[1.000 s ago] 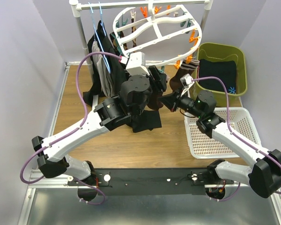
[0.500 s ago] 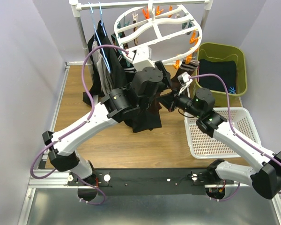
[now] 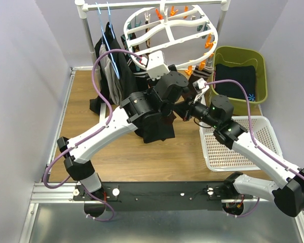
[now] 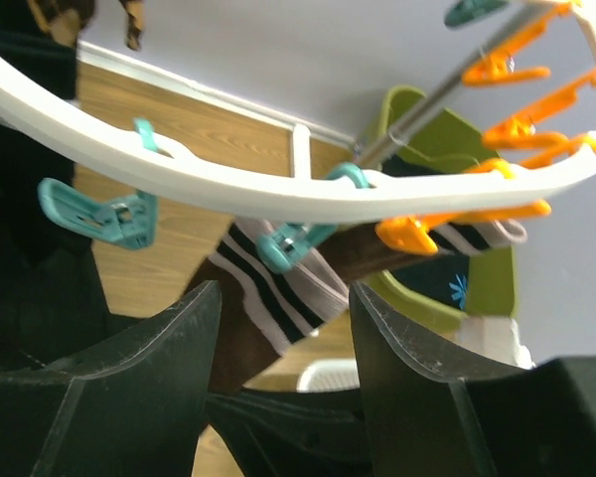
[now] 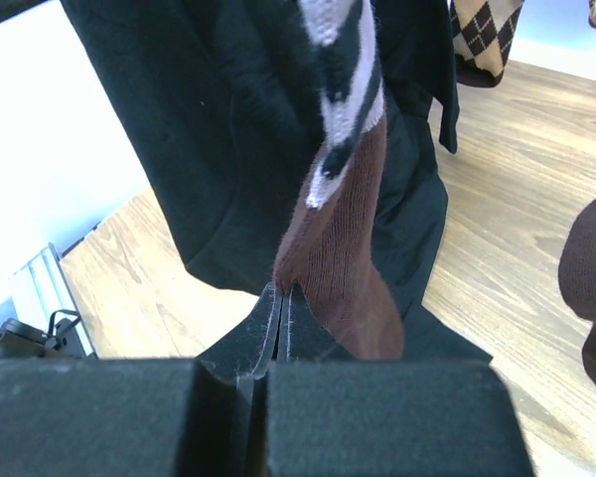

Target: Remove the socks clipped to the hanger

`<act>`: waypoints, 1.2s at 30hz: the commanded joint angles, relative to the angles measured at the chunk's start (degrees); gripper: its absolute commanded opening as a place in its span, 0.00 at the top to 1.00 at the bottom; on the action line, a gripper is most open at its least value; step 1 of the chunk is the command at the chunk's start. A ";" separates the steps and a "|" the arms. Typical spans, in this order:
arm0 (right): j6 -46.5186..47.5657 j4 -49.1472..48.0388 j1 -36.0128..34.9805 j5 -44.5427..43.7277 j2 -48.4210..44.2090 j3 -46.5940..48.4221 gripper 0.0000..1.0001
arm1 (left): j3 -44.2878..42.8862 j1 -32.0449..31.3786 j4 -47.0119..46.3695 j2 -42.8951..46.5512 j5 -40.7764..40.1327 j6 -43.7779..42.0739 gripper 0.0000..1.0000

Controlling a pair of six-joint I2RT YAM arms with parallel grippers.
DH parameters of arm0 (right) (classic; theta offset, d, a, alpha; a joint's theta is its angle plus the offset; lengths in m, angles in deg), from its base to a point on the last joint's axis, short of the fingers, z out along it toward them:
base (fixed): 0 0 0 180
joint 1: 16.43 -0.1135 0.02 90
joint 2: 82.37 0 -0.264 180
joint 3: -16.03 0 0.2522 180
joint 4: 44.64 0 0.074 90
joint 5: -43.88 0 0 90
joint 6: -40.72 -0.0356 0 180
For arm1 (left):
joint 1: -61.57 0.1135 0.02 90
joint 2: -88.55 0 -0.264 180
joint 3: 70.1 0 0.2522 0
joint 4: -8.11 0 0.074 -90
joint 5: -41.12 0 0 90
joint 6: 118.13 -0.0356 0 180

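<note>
Ribbed brown knit sock (image 5: 343, 238): being pinched at its edge by tightly closed right claw (image 5: 280, 298). Left claw (image 4: 284, 290) being held wide beneath white oval plastic hanger (image 4: 278, 194).

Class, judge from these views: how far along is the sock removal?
Done: no sock visibly freed yet. In hand: right end effector is shut on a brown sock; left end effector is open, facing the teal clip gripping a striped cuff. Left: unclipping that and the other socks on the hanger.

Bright, even light from above casts soft shadows on the brown wooden tabletop (image 3: 81, 126); the black hanging garments (image 5: 209, 149) lose detail.
</note>
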 commanded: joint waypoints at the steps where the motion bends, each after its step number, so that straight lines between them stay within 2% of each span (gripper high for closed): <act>1: 0.36 1.08 -0.74 -1.50 -1.54 1.28 0.99 | -2.13 -0.36 1.49 -1.43 -9.63 2.30 0.37; 18: 0.80 2.05 -1.18 -2.12 -2.69 0.67 0.99 | -2.83 -0.01 -4.31 -4.42 -17.46 -3.32 0.33; 26: 0.63 2.23 -1.36 -1.85 -2.86 0.41 0.99 | -0.46 1.31 -10.20 -3.81 -16.23 -8.76 0.39; 28: 0.80 2.40 -1.45 -1.94 -2.95 0.40 0.99 | -0.28 1.40 -11.25 -3.72 -16.32 -9.47 0.47; 30: 0.98 2.75 -1.45 -2.12 -3.04 0.32 0.99 | -0.11 1.40 -11.78 -3.81 -16.06 -10.61 0.50; 31: 1.06 2.84 -1.45 -2.12 -3.04 0.32 0.99 | -0.02 1.48 -12.74 -3.72 -15.88 -11.23 0.56; 33: 1.24 3.19 -1.54 -2.29 -3.13 0.40 0.99 | 0.41 1.48 -13.54 -3.46 -15.27 -12.81 0.62; 34: 1.24 3.19 -1.54 -2.38 -3.21 0.32 0.99 | 0.51 1.40 -14.15 -3.45 -15.00 -13.25 0.70; 36: 1.33 3.54 -1.45 -2.47 -3.48 0.14 0.99 | 0.94 1.48 -14.86 -3.10 -14.13 -14.13 0.76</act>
